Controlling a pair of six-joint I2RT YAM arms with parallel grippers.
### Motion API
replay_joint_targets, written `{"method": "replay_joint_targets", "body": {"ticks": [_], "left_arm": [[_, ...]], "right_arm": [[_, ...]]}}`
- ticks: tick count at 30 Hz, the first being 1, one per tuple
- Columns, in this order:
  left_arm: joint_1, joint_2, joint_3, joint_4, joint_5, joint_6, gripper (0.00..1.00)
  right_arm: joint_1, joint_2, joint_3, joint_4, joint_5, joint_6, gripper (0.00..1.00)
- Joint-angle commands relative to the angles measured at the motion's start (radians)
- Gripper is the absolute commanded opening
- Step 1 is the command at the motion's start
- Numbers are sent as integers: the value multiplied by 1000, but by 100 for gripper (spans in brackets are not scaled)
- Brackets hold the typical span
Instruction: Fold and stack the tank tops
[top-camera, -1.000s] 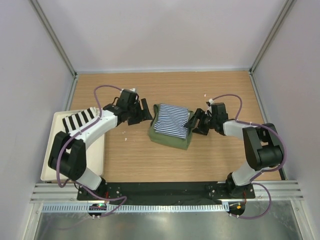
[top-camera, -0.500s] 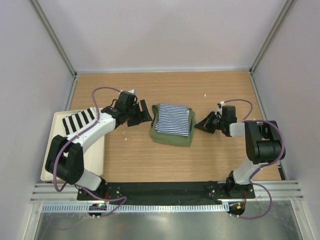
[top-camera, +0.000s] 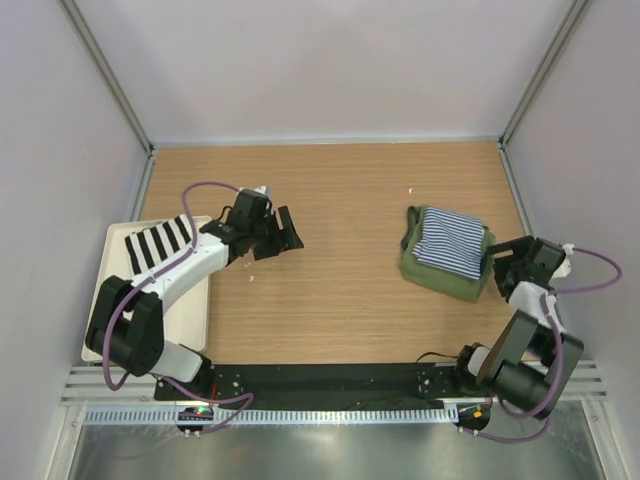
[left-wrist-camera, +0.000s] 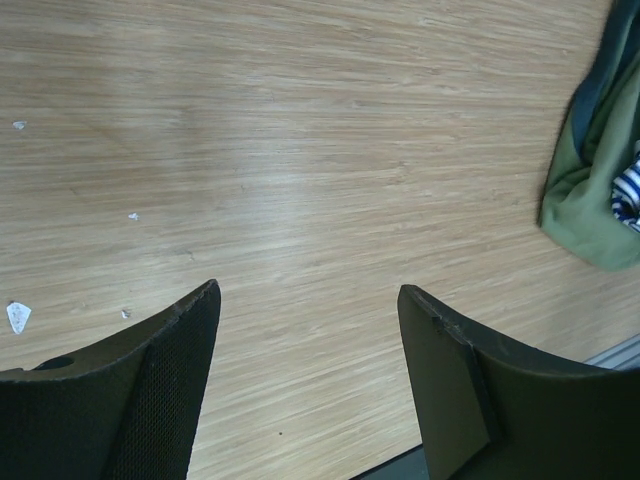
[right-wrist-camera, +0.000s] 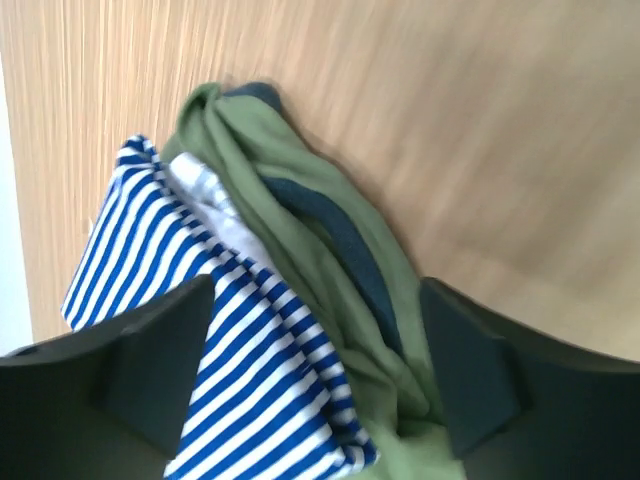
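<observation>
The tank tops lie folded in one stack at the right of the table: the navy-and-white striped top (top-camera: 452, 243) is on the olive green top (top-camera: 437, 279). My right gripper (top-camera: 493, 263) is open at the stack's right edge. In the right wrist view my gripper (right-wrist-camera: 315, 290) has one finger on the striped top (right-wrist-camera: 230, 340) and the other on the far side of the olive top (right-wrist-camera: 300, 190). My left gripper (top-camera: 289, 229) is open and empty over bare wood, far left of the stack. The left wrist view shows my gripper (left-wrist-camera: 308, 290) and the olive top (left-wrist-camera: 592, 180) at its right edge.
A white tray (top-camera: 110, 335) sits at the left table edge with a black-and-white striped item (top-camera: 157, 240) on its far end. Enclosure walls and frame posts stand close on both sides. The right arm is folded back near the right wall. Small white specks (left-wrist-camera: 18, 315) lie on the wood.
My right gripper has pulled back to the right and the stacked tank tops have slid with it from the table's centre to the right side. The left arm has barely moved.
</observation>
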Motion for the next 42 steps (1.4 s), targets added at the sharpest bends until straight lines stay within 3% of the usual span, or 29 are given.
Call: {"method": "replay_joint_targets", "body": {"ticks": [1,4,6,11,14,16,19,21,23,24,33,36,37,38,40,42], "left_arm": [[-3,-55,-18,46,14,-2,72],[-3,-73,-28,49,14,-4,72],[-6,-85,-38,52,10,-7,72],[-17,-150,-84,85,-24,-3,72],[-17,-215,-122,106,-70,17,73],[-20,-251,-163,124,-93,27,73],[-26,-338,-248,189,-125,50,73],[-28,-406,-309,235,-192,77,73],[-29,-478,-346,262,-232,96,73],[-31,-502,-382,275,-265,118,72],[-32,-797,-622,384,-338,194,76],[-32,-861,-694,440,-406,227,86],[-31,-907,-722,500,-408,253,96],[-31,-930,-763,519,-406,255,100],[-31,-992,-782,493,-433,234,100],[-32,-1022,-783,432,-550,154,100]], "right_arm": [[-5,-204,27,-215,370,8,94],[-5,-381,76,-301,486,-31,96],[-2,-451,117,-310,466,-69,97],[96,-401,192,-243,164,-196,96],[382,-308,290,-274,196,-270,94],[490,-234,327,-283,218,-299,87],[665,-160,357,-231,168,-324,87],[775,-131,352,-199,156,-342,88],[834,-133,306,-139,188,-374,99],[865,-140,283,-117,189,-385,100],[946,-220,65,85,161,-345,100],[959,-241,-19,136,196,-339,100],[959,-251,-92,215,196,-339,100],[959,-272,-128,260,198,-341,100],[957,-297,-124,254,196,-348,100],[959,-326,-140,280,228,-347,100]]}}
